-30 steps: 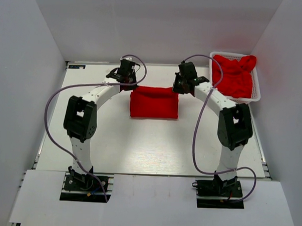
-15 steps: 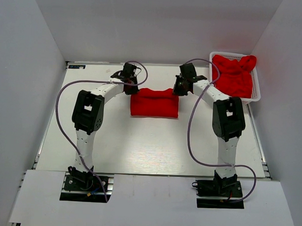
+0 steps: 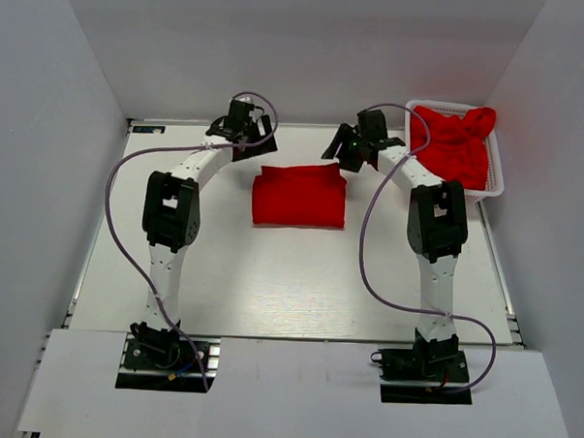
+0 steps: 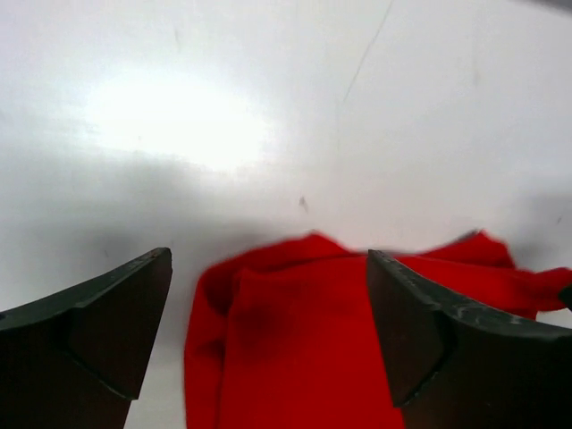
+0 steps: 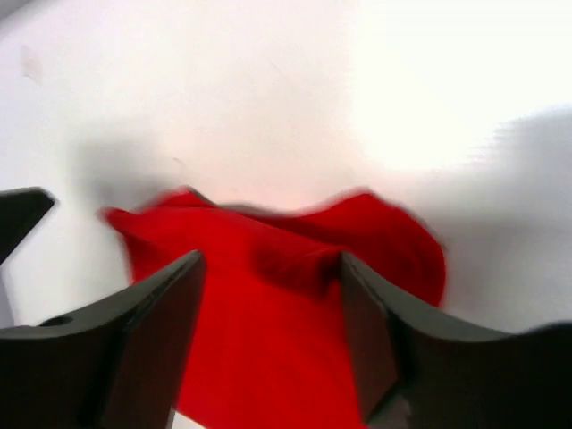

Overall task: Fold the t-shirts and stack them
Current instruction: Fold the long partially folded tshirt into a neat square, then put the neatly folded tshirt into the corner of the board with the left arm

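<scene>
A red t-shirt [image 3: 299, 195], folded into a rectangle, lies flat on the white table at the back middle. My left gripper [image 3: 245, 139] hangs just behind its far left corner, my right gripper [image 3: 345, 151] just behind its far right corner. In the left wrist view the left gripper [image 4: 266, 268] is open, with the t-shirt's corner [image 4: 304, 349] lying below the gap, untouched. The right gripper [image 5: 270, 264] is also open over the shirt's other corner [image 5: 259, 357], somewhat blurred. More red t-shirts [image 3: 455, 149] are heaped in the basket.
The white lattice basket [image 3: 468, 195] stands at the back right corner, close to the right arm's elbow. Grey walls enclose the table on the left, back and right. Purple cables loop beside both arms.
Both grippers went from shut on the folded t-shirt's far edge to open and drew back from it. The shirt now lies released and flat.
</scene>
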### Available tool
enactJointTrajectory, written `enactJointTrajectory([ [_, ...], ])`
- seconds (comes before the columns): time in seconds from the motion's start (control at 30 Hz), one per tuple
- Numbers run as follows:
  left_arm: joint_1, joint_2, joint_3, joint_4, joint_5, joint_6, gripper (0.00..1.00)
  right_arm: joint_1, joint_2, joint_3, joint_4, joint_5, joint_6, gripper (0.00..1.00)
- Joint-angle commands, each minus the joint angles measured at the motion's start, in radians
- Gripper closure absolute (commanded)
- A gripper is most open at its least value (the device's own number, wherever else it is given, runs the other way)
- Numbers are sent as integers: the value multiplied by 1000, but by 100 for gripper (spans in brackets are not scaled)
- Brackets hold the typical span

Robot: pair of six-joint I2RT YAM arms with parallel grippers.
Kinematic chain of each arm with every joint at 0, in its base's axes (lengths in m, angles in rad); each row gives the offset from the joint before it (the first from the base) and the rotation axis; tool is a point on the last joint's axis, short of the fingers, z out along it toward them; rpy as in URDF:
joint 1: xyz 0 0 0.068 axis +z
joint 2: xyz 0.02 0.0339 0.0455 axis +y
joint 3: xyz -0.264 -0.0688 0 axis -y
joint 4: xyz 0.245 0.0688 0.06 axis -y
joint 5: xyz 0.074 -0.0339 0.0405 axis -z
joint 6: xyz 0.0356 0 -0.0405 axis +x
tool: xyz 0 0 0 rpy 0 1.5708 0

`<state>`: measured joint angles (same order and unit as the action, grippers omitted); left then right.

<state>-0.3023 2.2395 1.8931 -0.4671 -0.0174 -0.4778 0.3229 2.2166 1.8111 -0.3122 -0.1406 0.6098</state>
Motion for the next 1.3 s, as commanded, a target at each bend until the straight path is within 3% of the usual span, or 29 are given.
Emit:
enactJointTrajectory([
  [0.0, 38, 34, 132, -10, 28, -10, 0, -33, 29, 103, 148, -124, 137, 31],
  [0.03, 38, 46, 171, -19, 52, -10, 0, -42, 44, 134, 148, -142, 160, 12],
  [0.07, 49, 55, 181, -19, 53, -10, 0, -45, 52, 148, 142, -154, 166, 10],
  [0.3, 69, -6, 100, -7, 98, 39, 0, -58, -47, 48, 115, -103, 93, 10],
  [0.47, 46, -116, -135, 48, 134, 129, 0, -50, -165, -76, 62, -2, -1, 10],
  [0.6, 37, -216, -365, 174, 284, 172, 0, -50, -303, -333, 91, 30, -42, 10],
  [0.7, 26, -261, -497, 252, 293, 182, 3, -44, -425, -457, 111, 62, -68, 10],
  [0.83, 5, -256, -546, 252, 318, 191, 24, -42, -583, -634, 76, 97, -90, 10],
  [0.97, -15, -213, -534, 197, 282, 223, 54, -45, -699, -736, 56, 119, -93, 10],
  [1.0, -15, -213, -520, 183, 269, 223, 67, -48, -715, -745, 35, 130, -93, 10],
  [1.07, -15, -186, -503, 160, 245, 223, 75, -45, -773, -788, 12, 136, -91, 10],
  [1.13, -15, -176, -474, 145, 244, 223, 98, -47, -813, -815, -28, 136, -100, 10],
  [1.27, -15, -176, -376, 79, 120, 235, 100, -48, -883, -843, -90, 228, -113, 10],
])
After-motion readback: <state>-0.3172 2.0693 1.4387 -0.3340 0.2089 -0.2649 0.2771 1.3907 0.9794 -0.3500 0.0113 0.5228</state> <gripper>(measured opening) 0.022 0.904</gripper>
